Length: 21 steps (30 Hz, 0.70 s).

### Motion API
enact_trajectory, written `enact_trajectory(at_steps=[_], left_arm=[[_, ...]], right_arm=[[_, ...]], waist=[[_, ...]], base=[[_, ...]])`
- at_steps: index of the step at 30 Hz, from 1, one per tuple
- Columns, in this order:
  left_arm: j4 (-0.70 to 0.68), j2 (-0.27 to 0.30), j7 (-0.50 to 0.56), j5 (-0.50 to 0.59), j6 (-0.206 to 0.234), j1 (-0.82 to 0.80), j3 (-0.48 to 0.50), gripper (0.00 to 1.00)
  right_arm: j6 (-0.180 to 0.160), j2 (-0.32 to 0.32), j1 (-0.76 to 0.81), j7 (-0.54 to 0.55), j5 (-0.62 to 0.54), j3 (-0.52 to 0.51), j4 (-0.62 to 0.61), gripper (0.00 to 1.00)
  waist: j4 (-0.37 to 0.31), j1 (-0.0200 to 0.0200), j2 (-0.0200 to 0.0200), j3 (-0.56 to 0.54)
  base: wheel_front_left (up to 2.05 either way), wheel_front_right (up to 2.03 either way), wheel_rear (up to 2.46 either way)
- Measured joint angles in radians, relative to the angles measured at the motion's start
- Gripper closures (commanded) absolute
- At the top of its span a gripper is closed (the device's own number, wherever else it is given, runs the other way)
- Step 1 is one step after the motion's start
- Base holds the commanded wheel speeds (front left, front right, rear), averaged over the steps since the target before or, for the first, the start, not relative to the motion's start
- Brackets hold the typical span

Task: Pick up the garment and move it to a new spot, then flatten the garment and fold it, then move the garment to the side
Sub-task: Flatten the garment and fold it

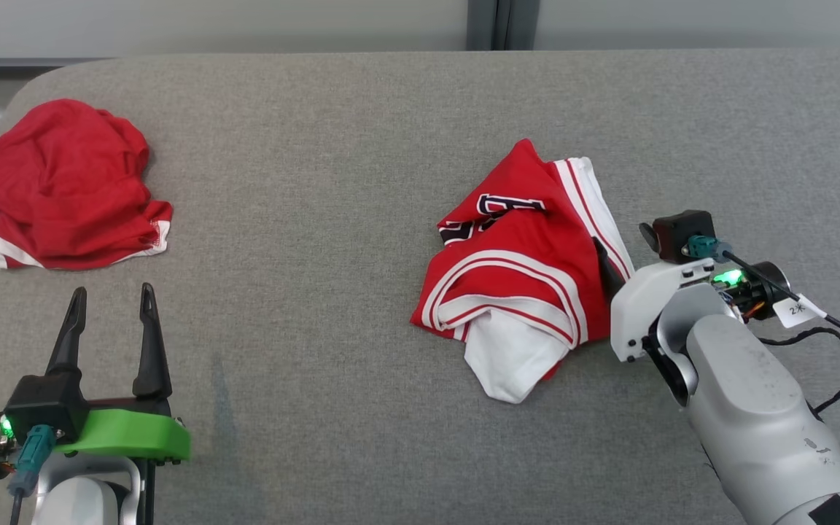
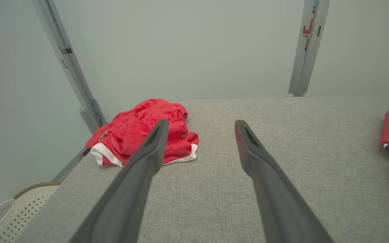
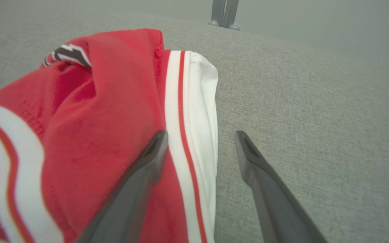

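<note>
While its jaws gape, the right gripper (image 3: pixel 199 135) straddles the garment (image 3: pixel 106 135) edge.

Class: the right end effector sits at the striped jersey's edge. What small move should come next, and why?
Probably close the right end effector on the jersey. Its open jaws straddle the white-striped hem, one side over red cloth, the other over the grey surface, so closing should pinch that edge for lifting.
</note>
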Motion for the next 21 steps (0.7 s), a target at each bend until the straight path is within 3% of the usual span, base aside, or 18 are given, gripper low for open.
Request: enact_trajectory(at_steps=[14, 15, 16, 17, 21], left_arm=[[0.008, -0.009, 0.0, 0.017, -0.011, -0.033, 0.011, 0.0], [0.008, -0.009, 0.0, 0.017, -0.013, -0.034, 0.012, 0.0], [0.008, -0.009, 0.0, 0.018, -0.014, -0.034, 0.013, 0.0], [0.008, -0.009, 0.0, 0.02, -0.015, -0.034, 0.016, 0.0], [0.01, -0.009, 0.0, 0.024, -0.017, -0.032, 0.024, 0.0]], right_arm=[[0.0, 0.042, -0.047, -0.033, 0.071, 0.075, 0.216, 0.0], [0.0, 0.045, -0.047, -0.034, 0.077, 0.077, 0.221, 0.13], [-0.001, 0.048, -0.049, -0.035, 0.083, 0.082, 0.226, 0.64], [-0.001, 0.05, -0.049, -0.04, 0.093, 0.085, 0.231, 1.0], [0.002, 0.048, -0.048, -0.089, 0.12, 0.083, 0.253, 1.0]], waist=[[0.017, 0.0, 0.0, 0.042], [0.016, 0.0, 0.0, 0.041], [0.014, 0.0, 0.0, 0.04], [0.013, 0.0, 0.0, 0.038], [0.004, 0.0, 0.0, 0.026]], base=[[0.0, 0.0, 0.0], [0.0, 0.0, 0.0], [0.0, 0.0, 0.0], [0.0, 0.0, 0.0], [0.0, 0.0, 0.0]])
